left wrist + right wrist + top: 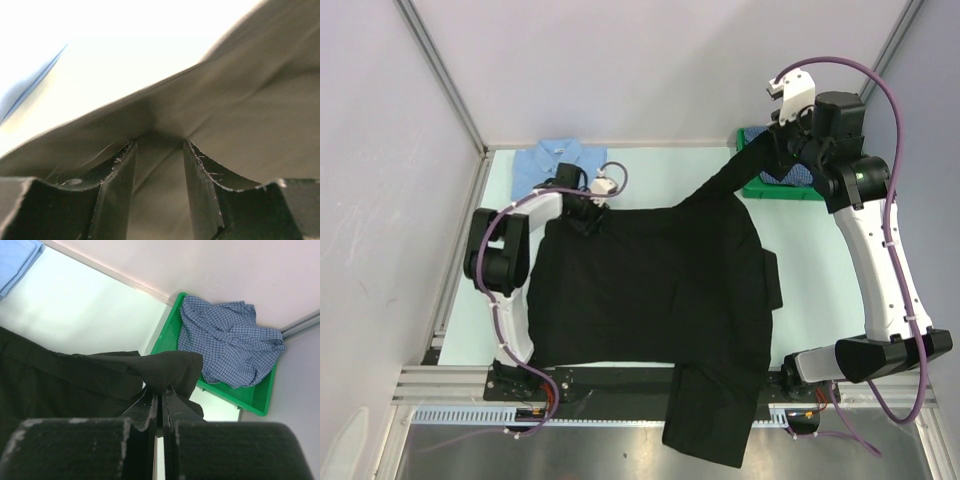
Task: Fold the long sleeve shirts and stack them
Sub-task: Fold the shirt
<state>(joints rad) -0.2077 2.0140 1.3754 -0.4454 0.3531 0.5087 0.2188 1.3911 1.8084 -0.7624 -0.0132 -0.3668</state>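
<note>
The soft plain black shirt of fabric (pixel 650 290) lies spread on the pale green table (pixel 810 260), below and left of the right hand (pixel 161 392) and stretching away to the right of the left hand (pixel 159 142). Right hand is clenched on a narrow end of the black shirt, prob. a sleeve, and holds it up in the air. The green plastic bin (pixel 255 402) w/ a blue-and-white checked shirt (pixel 227 340) is just beyond this hand. Left hand sits at the far left corner of the cloth. Its fingers stand apart w/ black cloth between them, but I cannot tell if they really clamp it. A folded light blue shirt (pixel 560 160) is just beyond this hand. Handling, as I judge: light, limp, no stiffness, so it sags and creases between the hands and can slip from a thin pinch. Better to take it at a seam or doubled edge, e.g. cuff or shoulder. Long axis runs approx. from the raised end at the right hand, diagonal down to the part hanging over the near table edge. Which end is the collar I cannot see.
</note>
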